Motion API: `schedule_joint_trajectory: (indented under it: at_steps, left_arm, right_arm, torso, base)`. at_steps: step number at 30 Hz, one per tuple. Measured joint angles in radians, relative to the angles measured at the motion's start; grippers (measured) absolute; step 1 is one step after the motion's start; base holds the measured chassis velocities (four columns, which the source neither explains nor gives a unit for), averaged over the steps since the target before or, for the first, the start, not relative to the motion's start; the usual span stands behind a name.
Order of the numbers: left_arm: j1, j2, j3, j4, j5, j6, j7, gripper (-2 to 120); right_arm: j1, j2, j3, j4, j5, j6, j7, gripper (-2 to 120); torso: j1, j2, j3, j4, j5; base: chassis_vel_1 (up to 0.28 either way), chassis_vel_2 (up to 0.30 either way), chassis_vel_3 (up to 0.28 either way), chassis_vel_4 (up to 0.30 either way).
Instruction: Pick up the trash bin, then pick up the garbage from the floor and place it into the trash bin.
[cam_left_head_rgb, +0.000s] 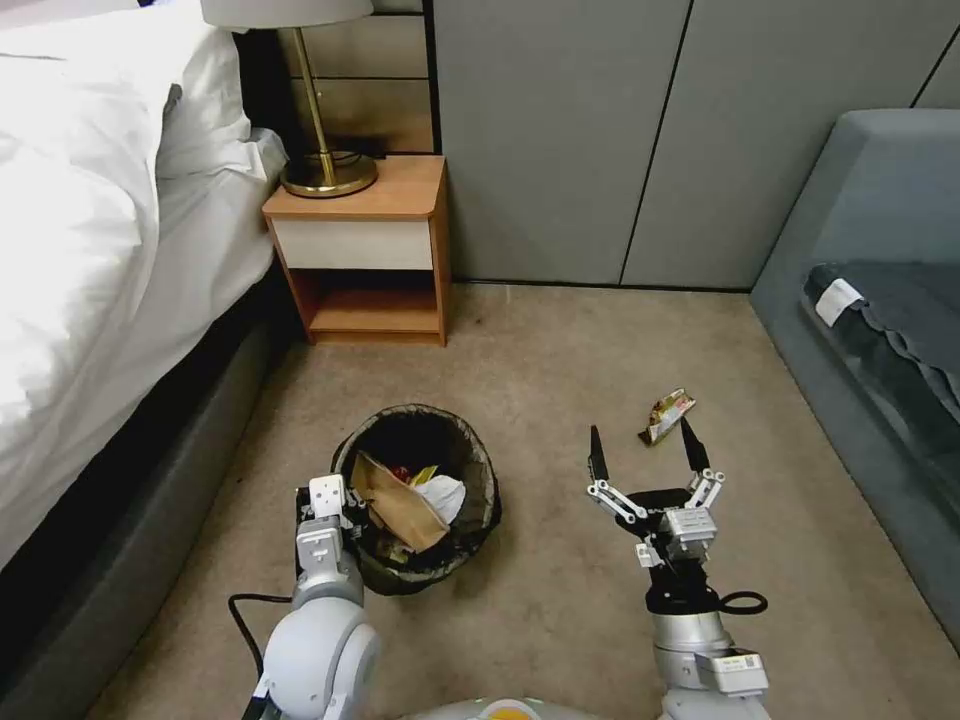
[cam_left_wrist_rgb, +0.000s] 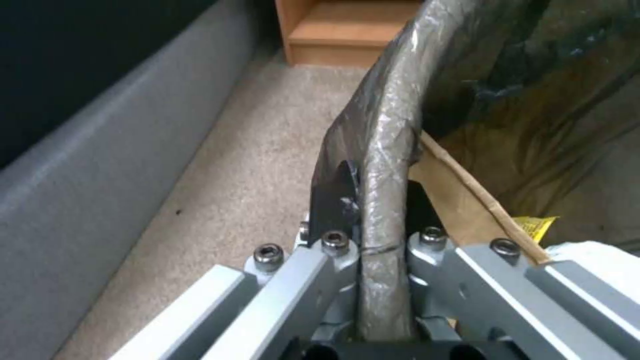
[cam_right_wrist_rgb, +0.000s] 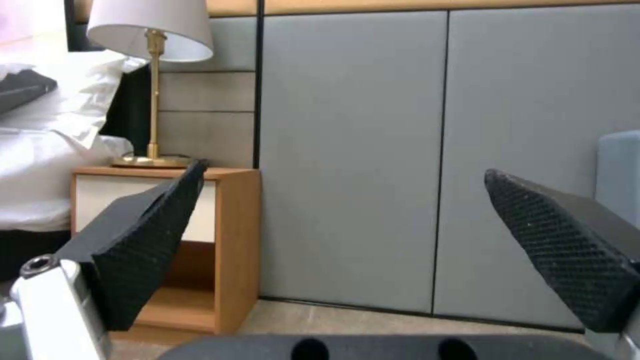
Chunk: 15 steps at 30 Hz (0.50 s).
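The trash bin (cam_left_head_rgb: 470, 520), round and lined with a dark bag, is low in front of me on the left. My left gripper (cam_left_head_rgb: 338, 508) is shut on its left rim; in the left wrist view the fingers (cam_left_wrist_rgb: 337, 195) pinch the bag-wrapped rim (cam_left_wrist_rgb: 387, 150). A brown paper bag (cam_left_head_rgb: 400, 505), a white tissue (cam_left_head_rgb: 443, 495) and a yellow wrapper (cam_left_wrist_rgb: 537, 227) lie inside the bin. One piece of garbage, a golden wrapper (cam_left_head_rgb: 667, 415), lies on the carpet. My right gripper (cam_left_head_rgb: 643, 445) hovers open high above the floor, holding nothing, its pads (cam_right_wrist_rgb: 150, 240) wide apart.
A bed (cam_left_head_rgb: 90, 260) runs along the left. A wooden nightstand (cam_left_head_rgb: 360, 250) with a brass lamp (cam_left_head_rgb: 325, 150) stands against the grey panelled wall (cam_left_head_rgb: 600, 140). A grey upholstered seat (cam_left_head_rgb: 880, 330) borders the right. Beige carpet (cam_left_head_rgb: 560, 370) lies open between them.
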Motion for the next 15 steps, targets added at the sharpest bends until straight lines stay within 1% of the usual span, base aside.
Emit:
schedule_joint_trajectory:
  at_steps: [4, 15]
  left_arm:
    - [-0.001, -0.003, 0.003, 0.003, 0.008, -0.016, 0.006, 0]
    - [-0.004, -0.007, 0.005, 0.006, 0.008, -0.016, 0.006, 0]
  right_arm:
    - [0.01, 0.0, -0.007, -0.009, 0.002, 0.0, -0.001, 100]
    - [0.051, 0.003, -0.014, -0.02, 0.036, 0.022, 0.002, 100]
  torso:
    - [0.0, 0.0, 0.0, 0.0, -0.0001]
    - [0.0, 0.0, 0.0, 0.0, -0.0001]
  base:
    - [0.0, 0.0, 0.0, 0.0]
    - [0.0, 0.0, 0.0, 0.0]
